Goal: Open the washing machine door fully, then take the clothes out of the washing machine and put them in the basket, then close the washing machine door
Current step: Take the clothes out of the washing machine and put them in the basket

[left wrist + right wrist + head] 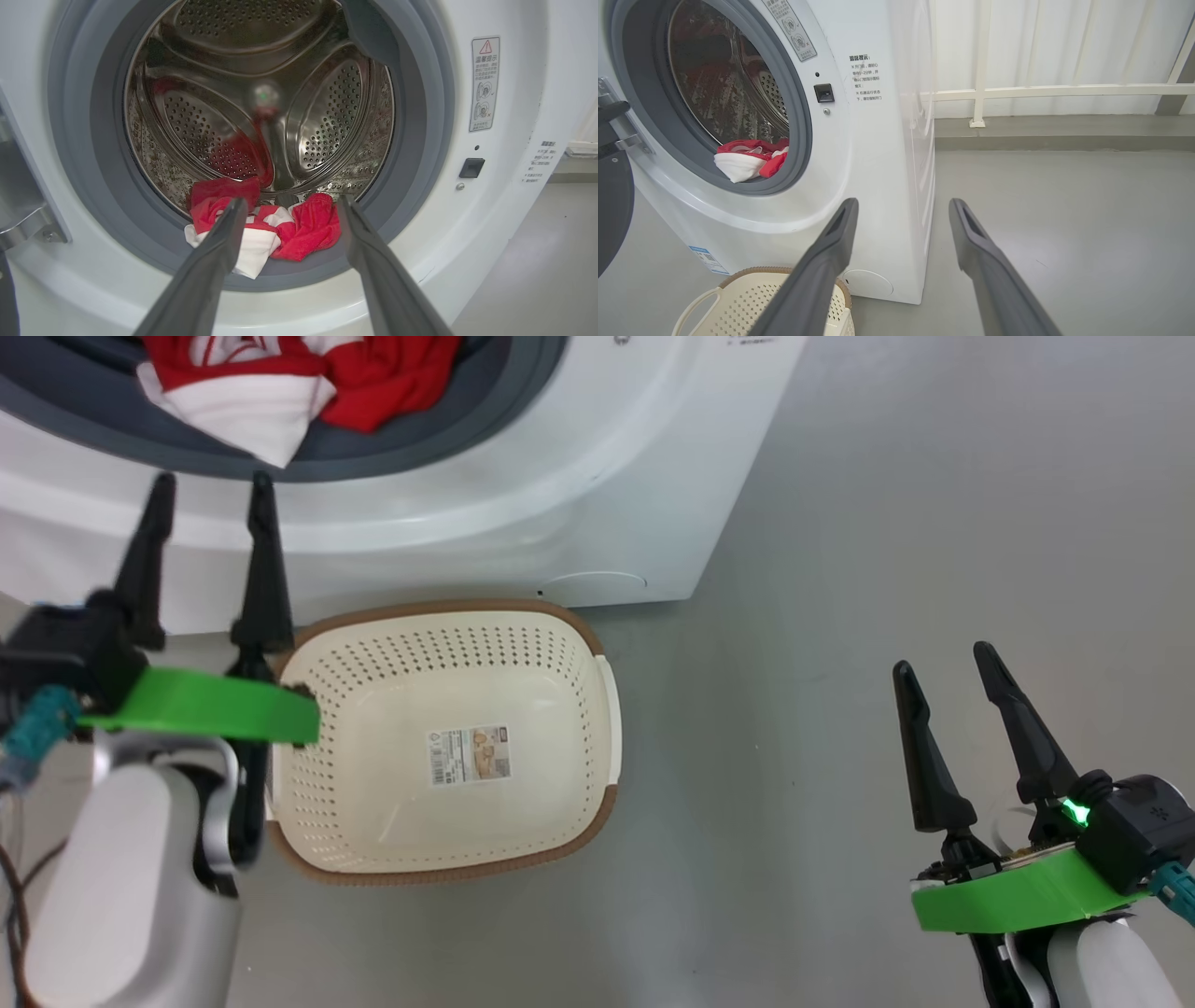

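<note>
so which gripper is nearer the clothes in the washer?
Left. The left gripper sits just before the washer opening, jaws open and pointing at the clothes. The right gripper is off to the right, over the floor beyond the basket.

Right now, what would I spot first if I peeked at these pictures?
The bright red-and-white clothes, bunched at the front lip of the washing machine's shiny steel drum. Right below, on the grey floor, sits the empty cream basket, and the open left hand points toward the clothes.
</note>
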### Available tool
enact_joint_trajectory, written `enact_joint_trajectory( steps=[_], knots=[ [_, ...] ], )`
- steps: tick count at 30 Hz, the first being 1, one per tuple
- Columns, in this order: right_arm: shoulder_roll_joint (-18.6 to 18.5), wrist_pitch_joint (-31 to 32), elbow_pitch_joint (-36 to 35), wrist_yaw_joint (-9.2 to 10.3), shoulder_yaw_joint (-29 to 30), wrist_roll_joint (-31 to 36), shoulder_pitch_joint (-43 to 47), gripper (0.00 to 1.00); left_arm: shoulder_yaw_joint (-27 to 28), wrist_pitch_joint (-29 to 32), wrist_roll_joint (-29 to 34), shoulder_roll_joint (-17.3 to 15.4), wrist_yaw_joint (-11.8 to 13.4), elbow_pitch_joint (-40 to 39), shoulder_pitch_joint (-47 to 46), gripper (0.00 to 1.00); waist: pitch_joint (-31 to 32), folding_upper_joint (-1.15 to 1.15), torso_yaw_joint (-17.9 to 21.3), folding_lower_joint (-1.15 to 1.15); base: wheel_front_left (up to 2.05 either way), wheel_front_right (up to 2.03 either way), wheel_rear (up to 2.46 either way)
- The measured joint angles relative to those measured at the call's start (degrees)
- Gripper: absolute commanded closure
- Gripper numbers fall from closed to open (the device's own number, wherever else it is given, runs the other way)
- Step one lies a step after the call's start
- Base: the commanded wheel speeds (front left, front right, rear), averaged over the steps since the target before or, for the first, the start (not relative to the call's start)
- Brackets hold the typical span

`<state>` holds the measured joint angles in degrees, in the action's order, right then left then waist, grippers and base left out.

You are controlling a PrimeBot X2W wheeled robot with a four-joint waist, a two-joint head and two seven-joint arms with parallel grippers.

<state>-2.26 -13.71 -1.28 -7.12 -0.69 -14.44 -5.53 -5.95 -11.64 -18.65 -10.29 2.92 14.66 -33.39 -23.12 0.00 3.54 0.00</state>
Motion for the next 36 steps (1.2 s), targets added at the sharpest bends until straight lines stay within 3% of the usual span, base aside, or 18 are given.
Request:
enact_joint_trajectory(
  steps=[12, 36],
  knots=[
    [-0.1, -0.4, 0.4, 0.00, -0.4, 0.0, -2.2, 0.00, 0.2, 0.4, 0.3, -1.2, 0.0, 10.5, -12.5, 0.00, -4.1, 0.00, 1.6, 0.00, 0.00, 0.00, 0.00],
    [-0.2, -0.9, 2.3, 0.00, -2.7, -0.3, -5.5, 0.00, -5.1, 0.4, 8.7, -5.7, 1.9, 33.9, -32.9, 0.00, -10.4, 0.00, 5.6, 0.00, 0.00, 0.00, 0.00]
  ],
)
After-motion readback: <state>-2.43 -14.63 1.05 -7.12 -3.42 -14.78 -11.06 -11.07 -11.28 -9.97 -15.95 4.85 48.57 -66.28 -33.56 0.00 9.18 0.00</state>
